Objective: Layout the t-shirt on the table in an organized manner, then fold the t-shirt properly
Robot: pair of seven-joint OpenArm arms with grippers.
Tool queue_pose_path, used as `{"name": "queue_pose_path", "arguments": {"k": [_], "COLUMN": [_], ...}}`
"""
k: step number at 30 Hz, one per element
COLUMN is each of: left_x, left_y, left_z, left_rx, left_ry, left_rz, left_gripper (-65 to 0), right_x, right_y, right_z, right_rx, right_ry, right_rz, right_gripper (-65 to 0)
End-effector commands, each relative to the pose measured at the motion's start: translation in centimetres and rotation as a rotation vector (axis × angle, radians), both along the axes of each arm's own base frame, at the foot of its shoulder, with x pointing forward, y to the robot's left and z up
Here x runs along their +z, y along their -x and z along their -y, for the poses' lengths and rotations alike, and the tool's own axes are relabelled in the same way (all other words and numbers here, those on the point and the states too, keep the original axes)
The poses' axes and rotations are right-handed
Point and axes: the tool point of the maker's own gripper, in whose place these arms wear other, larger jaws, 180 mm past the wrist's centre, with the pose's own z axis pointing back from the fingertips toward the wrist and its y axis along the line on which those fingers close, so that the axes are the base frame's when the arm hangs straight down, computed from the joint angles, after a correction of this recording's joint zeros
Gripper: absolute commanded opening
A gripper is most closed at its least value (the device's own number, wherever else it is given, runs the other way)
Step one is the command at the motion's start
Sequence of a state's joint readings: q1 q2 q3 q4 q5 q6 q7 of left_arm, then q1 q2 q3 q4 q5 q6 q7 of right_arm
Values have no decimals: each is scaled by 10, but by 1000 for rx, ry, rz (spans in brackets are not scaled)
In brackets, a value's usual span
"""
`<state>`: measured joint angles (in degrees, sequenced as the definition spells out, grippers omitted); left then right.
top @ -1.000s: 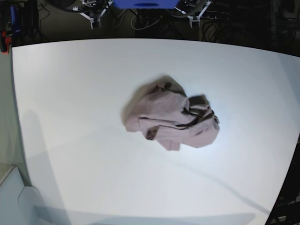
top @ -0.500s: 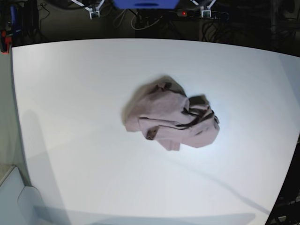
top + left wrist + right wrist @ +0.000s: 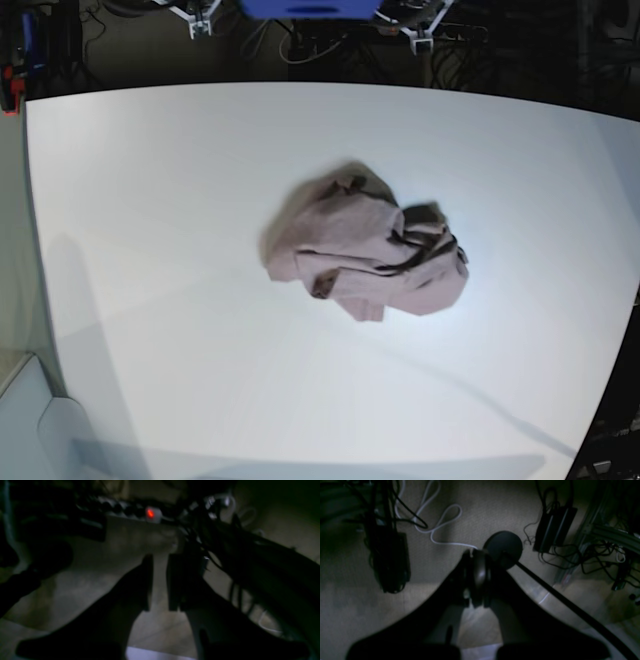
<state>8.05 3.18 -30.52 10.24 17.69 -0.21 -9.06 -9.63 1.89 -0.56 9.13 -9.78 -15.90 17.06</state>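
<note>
The dusty-pink t-shirt (image 3: 365,250) lies crumpled in a heap near the middle of the white table (image 3: 160,200), with folds and dark creases on its right side. Both arms are pulled back beyond the table's far edge; only their pale tips show, the right arm (image 3: 200,20) and the left arm (image 3: 420,38). In the left wrist view my left gripper (image 3: 159,582) hangs over the floor with a narrow gap between its dark fingers and nothing in it. My right gripper (image 3: 477,580) is shut, its pads pressed together, holding nothing. Neither wrist view shows the t-shirt.
Behind the far table edge are a blue block (image 3: 310,8), tangled cables and a power strip with a red light (image 3: 150,513). A black round stand base (image 3: 503,546) sits on the floor. The table's rounded edge runs down the left (image 3: 35,250).
The arm tips beyond the far edge have shifted slightly upward out of the base view. The t-shirt has not moved.
</note>
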Motion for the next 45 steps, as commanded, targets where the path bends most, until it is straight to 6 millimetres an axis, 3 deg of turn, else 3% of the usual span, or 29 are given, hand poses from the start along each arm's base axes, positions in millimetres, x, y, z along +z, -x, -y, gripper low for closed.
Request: {"name": "queue_pose_path", "arguments": {"k": [1, 6, 16, 18, 21, 25, 34, 38, 43, 45], "left_x": [0, 0, 2, 2, 0, -1, -1, 0, 5, 11], "left_y": [27, 39, 44, 39, 40, 32, 32, 46, 42, 42], "left_z": [3, 3, -6, -19, -21, -45, -37, -37, -39, -41], "left_rx": [3, -2, -7, -12, -15, -79, -382, -389, -401, -403], "left_ry": [6, 6, -13, -31, -25, -51, -39, -35, -54, -66], "left_rz": [-54, -72, -70, -65, -89, -95, -113, -130, -71, -41], "left_gripper": [-543, -543, -543, -543, -544, -544, -545, -544, -546, -546], "right_x": [2, 7, 7, 6, 6, 6, 7, 7, 7, 10], "right_y": [-3, -2, 5, 6, 6, 6, 19, 21, 20, 28], "right_z": [4, 16, 15, 15, 14, 15, 14, 14, 14, 16], "right_rx": [4, 11, 8, 8, 8, 2, -2, -2, 2, 12], "right_ry": [17, 36, 35, 35, 34, 35, 33, 33, 33, 36], "right_rz": [22, 40, 25, 24, 24, 24, 4, 1, 10, 9], "right_gripper": [-650, -650, -650, -650, -650, -650, -650, -650, -650, -650]}}
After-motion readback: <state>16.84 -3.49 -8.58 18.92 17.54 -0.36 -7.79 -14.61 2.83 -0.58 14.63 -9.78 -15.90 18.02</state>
